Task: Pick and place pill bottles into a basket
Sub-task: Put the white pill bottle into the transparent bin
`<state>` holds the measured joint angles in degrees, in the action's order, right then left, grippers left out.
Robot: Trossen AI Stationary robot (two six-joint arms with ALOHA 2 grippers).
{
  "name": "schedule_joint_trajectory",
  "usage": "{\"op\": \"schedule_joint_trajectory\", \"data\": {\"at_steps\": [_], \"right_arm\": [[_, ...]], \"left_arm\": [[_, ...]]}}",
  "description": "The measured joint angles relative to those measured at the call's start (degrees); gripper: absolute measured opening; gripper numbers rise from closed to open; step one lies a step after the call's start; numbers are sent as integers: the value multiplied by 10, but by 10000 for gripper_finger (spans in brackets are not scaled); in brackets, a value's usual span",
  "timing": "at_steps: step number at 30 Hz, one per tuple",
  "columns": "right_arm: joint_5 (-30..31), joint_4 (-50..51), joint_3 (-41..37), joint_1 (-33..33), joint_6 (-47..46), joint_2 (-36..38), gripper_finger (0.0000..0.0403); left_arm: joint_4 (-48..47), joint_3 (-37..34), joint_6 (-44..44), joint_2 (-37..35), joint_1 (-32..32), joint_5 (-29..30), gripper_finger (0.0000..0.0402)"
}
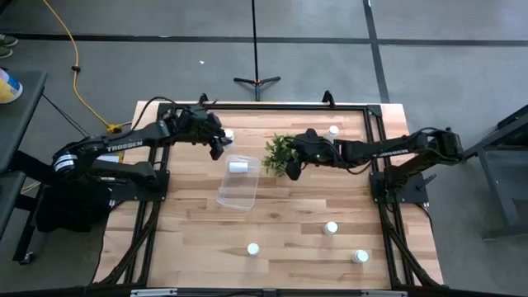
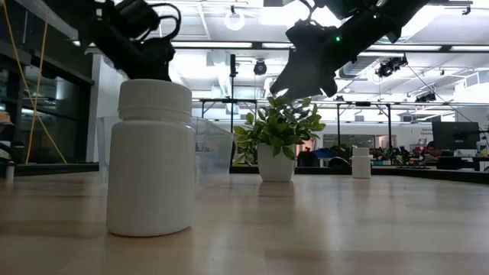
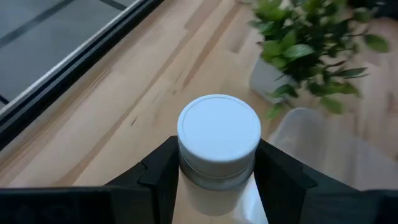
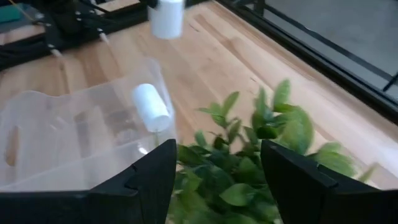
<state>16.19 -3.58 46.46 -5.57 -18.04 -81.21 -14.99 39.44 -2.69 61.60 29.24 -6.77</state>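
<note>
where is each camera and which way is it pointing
High: overhead, straight down on table, both arms.
Low: tabletop height, level across; pill bottle nearest, arms above.
Left wrist: past left tool shut on a held bottle.
Right wrist: right tool open above plant.
Shared: both wrist views show plant and clear bin.

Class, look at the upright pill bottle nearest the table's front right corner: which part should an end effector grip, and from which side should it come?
Grip the pill bottle across its round body just under the cap, coming straight down from above. It stands upright with bare table on all sides, so nothing blocks the fingers, and its round body probably suits any finger angle.
</note>
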Motion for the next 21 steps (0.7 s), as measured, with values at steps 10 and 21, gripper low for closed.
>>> {"op": "schedule_joint_trajectory", "data": {"at_steps": [10,21], "right_arm": [[-59,1,0,-57,9,26,224],[-133,27,0,-112,149,136,224]], "left_arm": [[-83,112,4,0,-84,61,207],[-92,133,-93,17,-189,136,207]]}}
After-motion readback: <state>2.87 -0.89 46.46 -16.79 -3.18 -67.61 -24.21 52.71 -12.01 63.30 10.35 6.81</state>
